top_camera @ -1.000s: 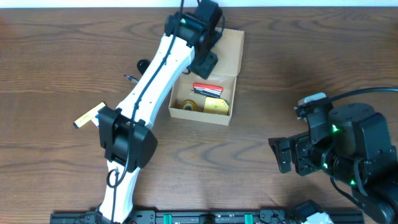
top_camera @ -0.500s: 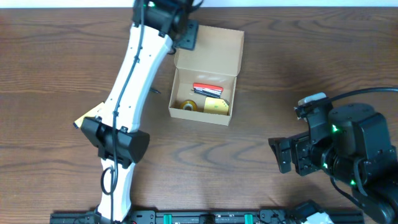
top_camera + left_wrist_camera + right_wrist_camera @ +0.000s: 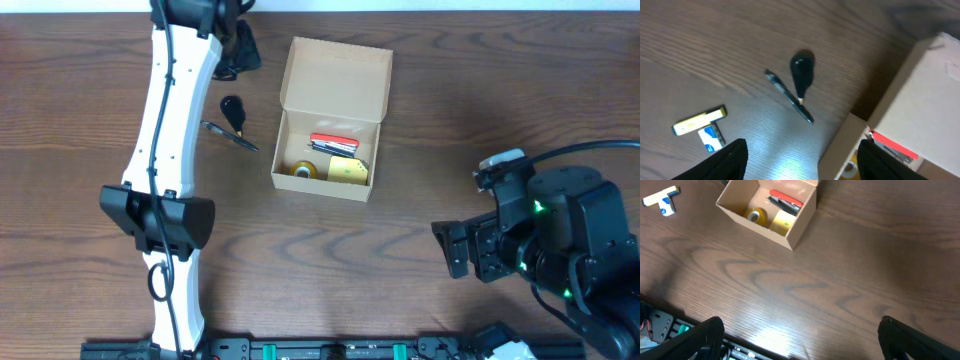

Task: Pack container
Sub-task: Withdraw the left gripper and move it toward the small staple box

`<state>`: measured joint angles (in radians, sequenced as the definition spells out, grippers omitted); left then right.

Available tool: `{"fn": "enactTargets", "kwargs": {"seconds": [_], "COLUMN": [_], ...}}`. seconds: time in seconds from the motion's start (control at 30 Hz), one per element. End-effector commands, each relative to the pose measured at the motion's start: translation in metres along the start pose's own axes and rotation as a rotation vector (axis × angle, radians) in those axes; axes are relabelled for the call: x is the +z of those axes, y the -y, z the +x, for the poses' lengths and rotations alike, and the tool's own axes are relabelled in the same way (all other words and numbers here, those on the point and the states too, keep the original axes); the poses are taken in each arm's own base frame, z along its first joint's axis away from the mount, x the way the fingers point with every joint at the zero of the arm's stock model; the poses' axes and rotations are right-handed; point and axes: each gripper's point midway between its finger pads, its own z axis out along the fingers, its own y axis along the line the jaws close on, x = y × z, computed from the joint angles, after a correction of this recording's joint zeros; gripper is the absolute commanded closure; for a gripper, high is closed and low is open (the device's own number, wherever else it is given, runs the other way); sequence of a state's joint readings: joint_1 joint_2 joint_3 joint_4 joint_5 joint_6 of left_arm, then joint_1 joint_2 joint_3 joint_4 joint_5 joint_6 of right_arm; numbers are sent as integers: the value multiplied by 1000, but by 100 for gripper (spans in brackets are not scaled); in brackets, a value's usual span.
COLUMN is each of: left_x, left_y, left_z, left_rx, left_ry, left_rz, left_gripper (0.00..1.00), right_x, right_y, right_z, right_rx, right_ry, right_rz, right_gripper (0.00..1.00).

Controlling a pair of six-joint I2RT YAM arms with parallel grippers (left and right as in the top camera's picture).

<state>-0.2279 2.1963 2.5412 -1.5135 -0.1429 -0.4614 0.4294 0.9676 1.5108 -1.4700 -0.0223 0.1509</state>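
**Changes**
- Right gripper point(image 3: 450, 250), near edge, 4 o'clock of the box point(image 3: 338, 75): unmoved. Fingers are spread wide with nothing between them.
- Box, mid-table: unmoved, lid open toward 12 o'clock. A red tool point(image 3: 335, 141), a tape roll point(image 3: 303, 170) and a yellow piece point(image 3: 348, 172) lie inside as before.
- Left gripper point(image 3: 240, 50): a second ago it was above the lid. It now hangs at 10 o'clock of the box, by the far edge, fingers spread and empty.
- Left arm: it has swept toward 9 o'clock, uncovering a pen point(image 3: 230, 135) and a black piece point(image 3: 233, 107). In the overhead view it now hides the yellow marker point(image 3: 699, 121), which the left wrist view shows.

**Edges and room**
- Table point(image 3: 420, 90), near strip at 6 o'clock of the box: bare wood.
- 3 o'clock of the box: bare wood up to the far edge.
- 9 o'clock of the box: the pen lies near the left wall, apart from it. The black piece's tip meets the pen.
- Left arm: it spans from 7 to 11 o'clock of the box.
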Motion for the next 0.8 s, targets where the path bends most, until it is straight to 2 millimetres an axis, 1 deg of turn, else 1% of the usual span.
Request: {"fn": "enactTargets", "kwargs": {"seconds": [0.0,0.1,0.2,0.4,0.47,0.53,0.57,0.6,0.77], "left_x": [3,12,26,51,54,49,46,45,43], "left_y": [-14,-23,-29,-37,-44,-54,-58,-59,-60], "left_z": [-6,-1,9,35,49,66,72,74,73], "left_rx": [-86,-173,-284,-425,-410,-388,-380,-346,-236], "left_ry": [17,-11,-53,-142,-190,-254,-278,-290,-302], "left_rz": [-56,-85,-122,-208,-250,-308,-331,-331,-312], "left_gripper": [29,29,28,30,31,31,34,35,36], "right_x": [-3,-3,-3,-3,-3,-3,-3,-3,-3], "right_y": [3,3,3,3,3,3,3,3,3], "right_z": [-3,-3,-3,-3,-3,-3,-3,-3,-3], "right_rx": [-5,-5,-5,-5,-5,-5,-5,-5,-5], "right_ry": [15,15,15,15,15,15,15,15,15], "right_rz": [13,13,13,13,13,13,13,13,13], "right_gripper": [1,1,1,1,1,1,1,1,1]}}
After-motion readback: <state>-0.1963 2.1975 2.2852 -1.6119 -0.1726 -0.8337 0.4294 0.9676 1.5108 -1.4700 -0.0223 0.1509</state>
